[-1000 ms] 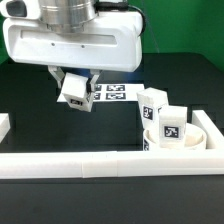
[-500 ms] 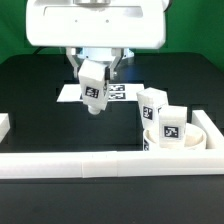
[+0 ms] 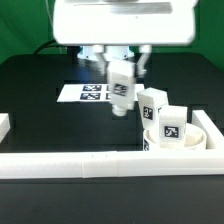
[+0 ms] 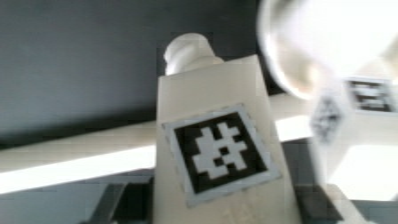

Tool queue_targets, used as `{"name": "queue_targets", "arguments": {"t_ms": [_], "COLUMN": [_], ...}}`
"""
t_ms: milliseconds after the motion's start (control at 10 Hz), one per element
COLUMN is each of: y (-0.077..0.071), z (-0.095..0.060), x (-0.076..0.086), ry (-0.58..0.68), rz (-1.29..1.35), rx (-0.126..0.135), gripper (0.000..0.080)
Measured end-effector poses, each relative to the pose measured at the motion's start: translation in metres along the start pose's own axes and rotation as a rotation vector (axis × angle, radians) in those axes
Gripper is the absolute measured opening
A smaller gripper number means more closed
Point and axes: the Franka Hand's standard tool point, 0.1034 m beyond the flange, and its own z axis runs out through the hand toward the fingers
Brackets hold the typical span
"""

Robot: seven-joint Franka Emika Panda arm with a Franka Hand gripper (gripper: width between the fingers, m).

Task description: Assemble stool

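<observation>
My gripper (image 3: 121,72) is shut on a chunky white stool leg (image 3: 121,88) with a tag marker and holds it upright above the table, just to the exterior view's left of the round seat. In the wrist view the leg (image 4: 214,125) fills the middle, its pegged tip pointing away, with my fingers (image 4: 121,198) pressed on its sides. The round white disc seat (image 3: 192,140) lies at the exterior view's right with two tagged legs (image 3: 168,124) standing in it; its rim also shows in the wrist view (image 4: 317,45).
The marker board (image 3: 88,94) lies flat on the black table behind the leg. A long white rail (image 3: 90,164) runs along the front edge, with a short white piece (image 3: 4,124) at the exterior view's left.
My gripper has carried the leg toward the exterior view's right, from over the marker board to beside the seat, and turned it upright.
</observation>
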Motion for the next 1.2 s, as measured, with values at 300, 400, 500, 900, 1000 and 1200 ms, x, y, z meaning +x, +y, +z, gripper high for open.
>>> {"name": "queue_targets", "arguments": {"t_ms": [300, 400, 500, 900, 1000, 1200], "y": [-0.014, -0.015, -0.016, -0.082, -0.09, -0.087], "z": [0.003, 0.003, 0.002, -0.027, -0.03, -0.027], "x": [-0.002, -0.003, -0.003, -0.005, -0.004, -0.005], "ry": [0.015, 0.014, 0.015, 0.018, 0.02, 0.017], "rz": [-0.03, -0.031, -0.031, -0.009, -0.013, -0.012], "rx": [0.006, 0.007, 0.008, 0.062, 0.069, 0.065], "gripper": [0.0327, 0.0327, 0.0327, 0.0327, 0.0327, 0.0327]}}
